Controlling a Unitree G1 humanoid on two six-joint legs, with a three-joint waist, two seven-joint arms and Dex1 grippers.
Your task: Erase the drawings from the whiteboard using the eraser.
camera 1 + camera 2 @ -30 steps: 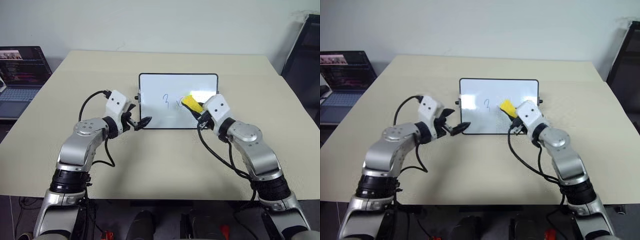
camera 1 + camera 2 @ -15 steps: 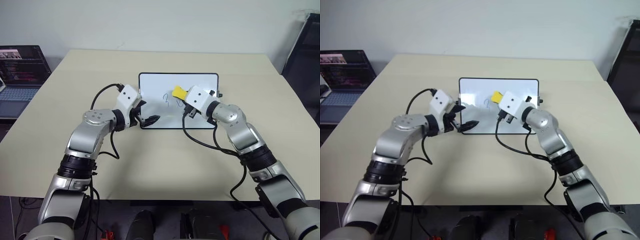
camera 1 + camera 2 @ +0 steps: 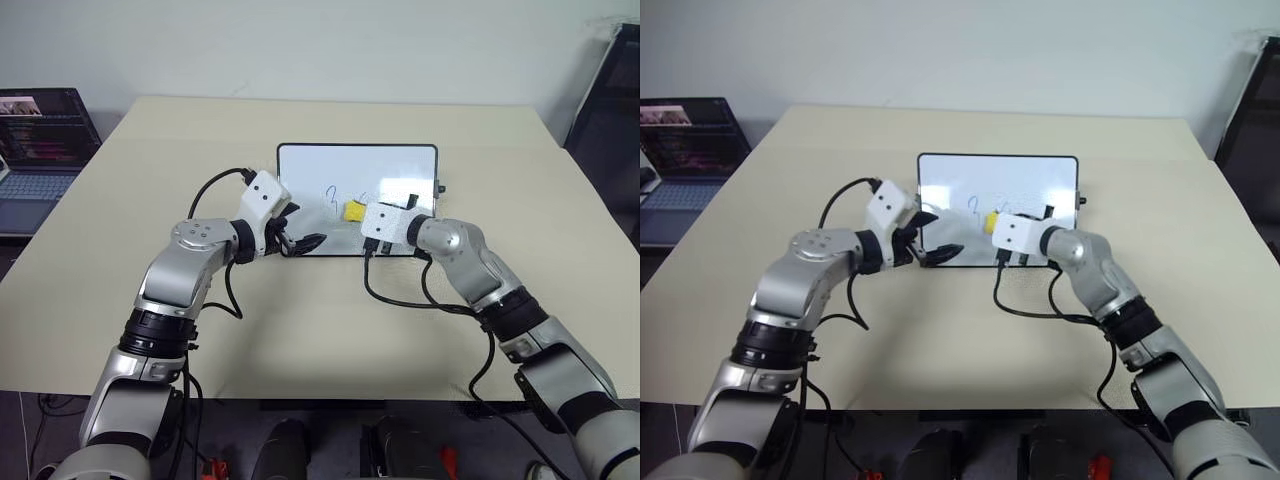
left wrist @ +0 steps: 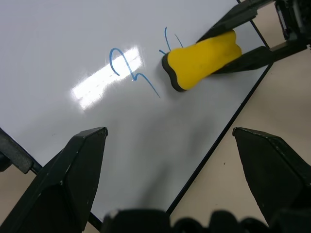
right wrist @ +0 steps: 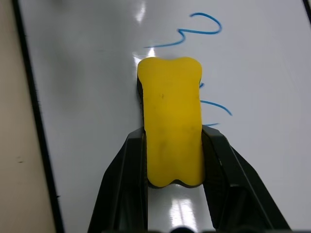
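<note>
The whiteboard (image 3: 400,172) stands upright on the beige table, black-framed, with a glare patch on it. My right gripper (image 5: 174,137) is shut on the yellow eraser (image 3: 353,212), whose dark side rests against the board near its middle. The drawings are thin blue marker strokes: a "3" shape (image 4: 125,64) lies bare just left of the eraser, and short strokes (image 5: 215,108) stick out beside the eraser, partly covered by it. My left gripper (image 3: 300,243) is open in front of the board's lower left corner, with white board (image 4: 58,43) between its spread fingers (image 4: 82,160).
An open laptop (image 3: 40,130) stands off the table's left side. A dark frame (image 3: 612,100) rises at the far right. Black cables loop from both wrists over the table (image 3: 300,330) in front of the board.
My right gripper has rolled over and carried the eraser leftward and down onto the board's middle. My left gripper has edged right to the board's lower left corner.
</note>
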